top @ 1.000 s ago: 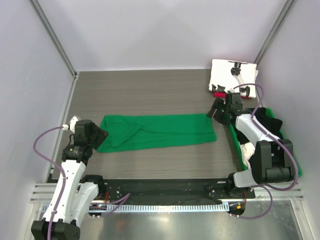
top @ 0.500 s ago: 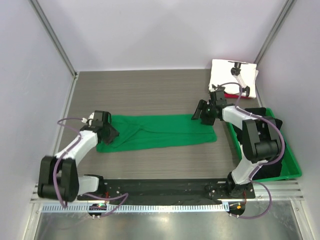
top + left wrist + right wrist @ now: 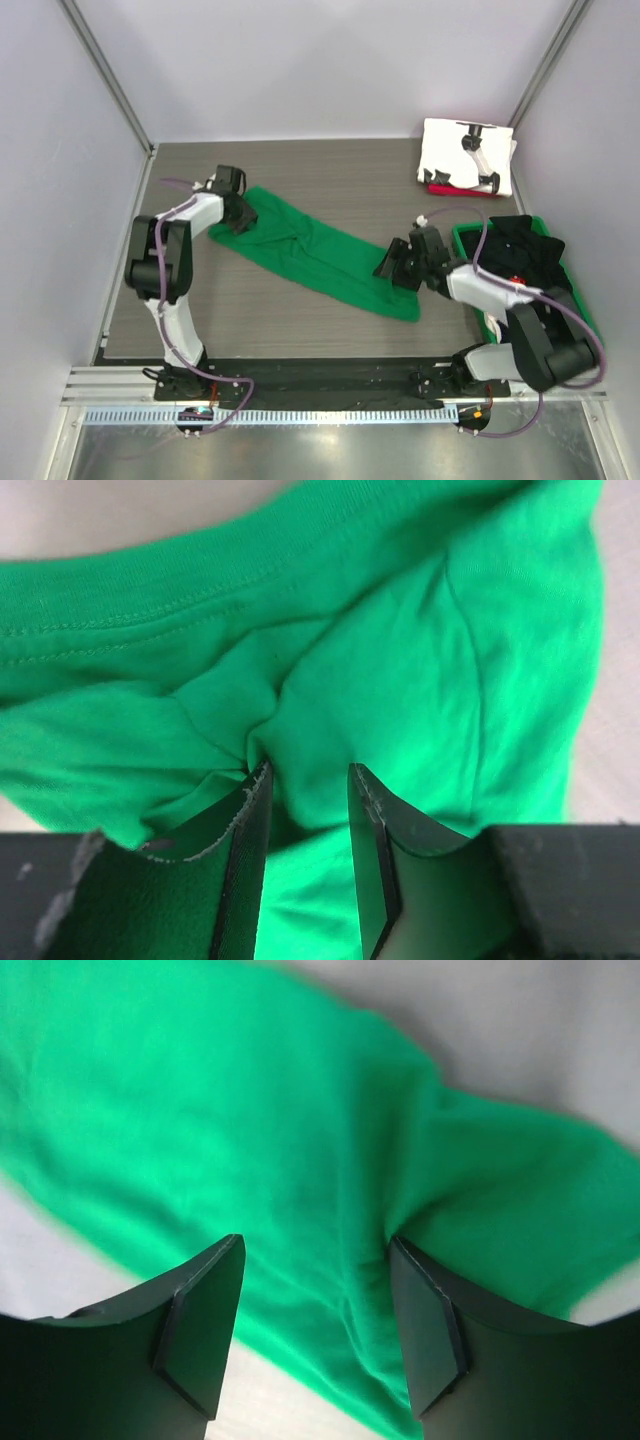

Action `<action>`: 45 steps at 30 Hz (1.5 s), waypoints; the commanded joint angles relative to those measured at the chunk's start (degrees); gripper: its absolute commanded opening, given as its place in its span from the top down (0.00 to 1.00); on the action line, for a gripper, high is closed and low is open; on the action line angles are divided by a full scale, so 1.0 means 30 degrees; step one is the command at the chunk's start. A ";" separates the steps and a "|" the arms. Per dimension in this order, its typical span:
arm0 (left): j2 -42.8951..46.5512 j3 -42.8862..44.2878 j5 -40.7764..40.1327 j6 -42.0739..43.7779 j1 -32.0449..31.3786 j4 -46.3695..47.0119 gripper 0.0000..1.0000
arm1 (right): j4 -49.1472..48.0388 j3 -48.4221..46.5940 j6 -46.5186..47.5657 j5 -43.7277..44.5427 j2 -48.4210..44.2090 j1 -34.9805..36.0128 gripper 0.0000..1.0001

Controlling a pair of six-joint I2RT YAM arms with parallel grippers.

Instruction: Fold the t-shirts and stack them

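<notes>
Grey table [image 3: 330,180], left hand [image 3: 308,772] on green t-shirt [image 3: 310,252]

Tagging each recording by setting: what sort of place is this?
Probably a lab test cell: plain white enclosure walls, an aluminium rail along the near edge, a green t-shirt on a wood-grain table.

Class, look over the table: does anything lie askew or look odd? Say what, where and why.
The green t-shirt lies slantwise across the table, from far left to near right. It is puckered at the left gripper, so it is not square for folding.
</notes>
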State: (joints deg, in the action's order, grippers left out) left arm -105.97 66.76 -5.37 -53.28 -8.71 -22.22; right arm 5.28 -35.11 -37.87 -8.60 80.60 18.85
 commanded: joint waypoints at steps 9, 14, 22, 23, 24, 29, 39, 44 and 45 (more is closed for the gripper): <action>-1.2542 2.4236 0.2523 0.6502 -0.5178 -0.9461 0.48 | -0.2319 0.3183 -0.8625 -0.0120 -0.4513 1.3019 0.33; -0.8234 2.1794 0.2494 0.7329 -0.5828 -0.8216 0.29 | 0.0987 0.1131 -0.5490 0.0990 -0.6413 1.2821 0.28; 0.0775 1.2211 0.0440 0.6659 -0.5710 -0.7594 0.24 | 0.0965 -0.1067 -0.3463 -0.0559 -0.4955 0.8721 0.27; 0.1595 0.9415 0.0557 0.6307 -0.5768 -0.7449 0.25 | 0.1081 -0.1243 -0.3433 -0.0793 -0.4459 0.8310 0.27; 0.3431 0.7937 0.0674 0.5811 -0.5798 -0.7274 0.26 | 0.1343 -0.1361 -0.3403 -0.0650 -0.4280 0.7726 0.28; 0.7984 0.0110 0.1202 0.3059 -0.7493 -0.5663 0.29 | 0.4272 -0.1277 -0.3431 0.2075 -0.4422 0.7574 0.34; 1.4344 -0.8803 -0.0847 -0.3472 -1.5370 -0.4401 0.30 | 0.5330 0.5312 -0.8578 0.2485 -1.0428 1.2022 0.41; 1.5986 -1.1436 -0.0731 -0.5091 -1.6373 -0.3612 0.30 | 0.4892 0.5757 -0.9848 0.3540 -1.0404 1.4075 0.40; 1.6337 -1.1762 -0.0557 -0.5528 -1.6490 -0.3262 0.30 | 0.4862 0.5699 -1.0022 0.3541 -1.0227 1.4396 0.41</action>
State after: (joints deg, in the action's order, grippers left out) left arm -58.63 34.22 -5.56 -63.53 -57.21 -36.10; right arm 21.04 -17.85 -63.24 -1.43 49.17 59.86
